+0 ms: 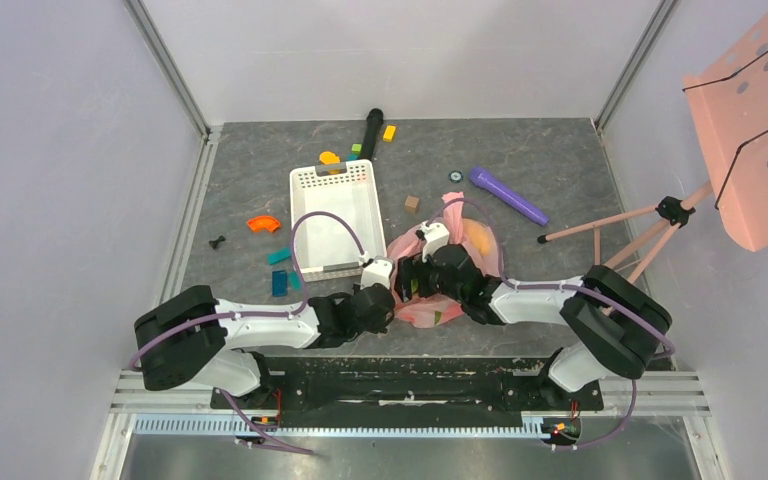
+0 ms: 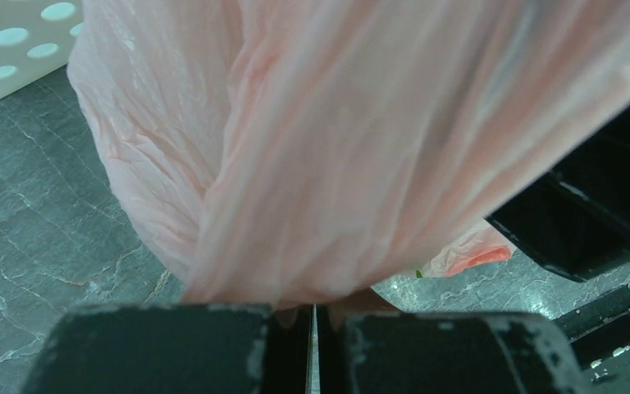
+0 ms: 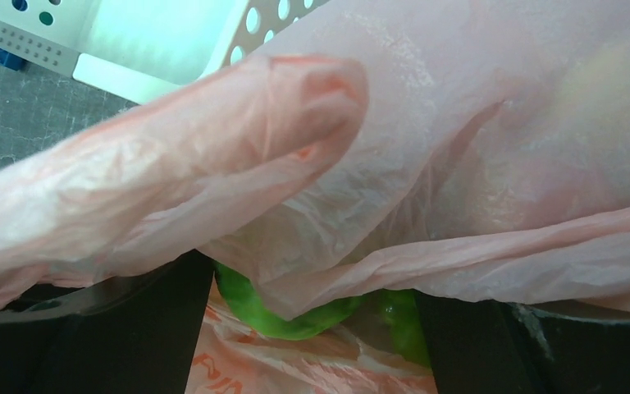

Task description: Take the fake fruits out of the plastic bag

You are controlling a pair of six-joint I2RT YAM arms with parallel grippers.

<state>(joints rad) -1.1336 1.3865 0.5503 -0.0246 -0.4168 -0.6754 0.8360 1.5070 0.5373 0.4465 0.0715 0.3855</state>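
The pink plastic bag lies crumpled on the table in front of both arms. My left gripper is shut on a gathered fold at the bag's near edge, and the bag fills the left wrist view above my left gripper. My right gripper reaches into the bag with its jaws wide open. A green fake fruit lies between them, half under a fold of the bag, near my right gripper. An orange-yellow shape shows through the plastic. Other fruits are hidden.
A white perforated basket stands just left of the bag. A purple cylinder lies behind it, and a black cylinder farther back. Small blocks are scattered on the left. A pink stand on a tripod is at the right.
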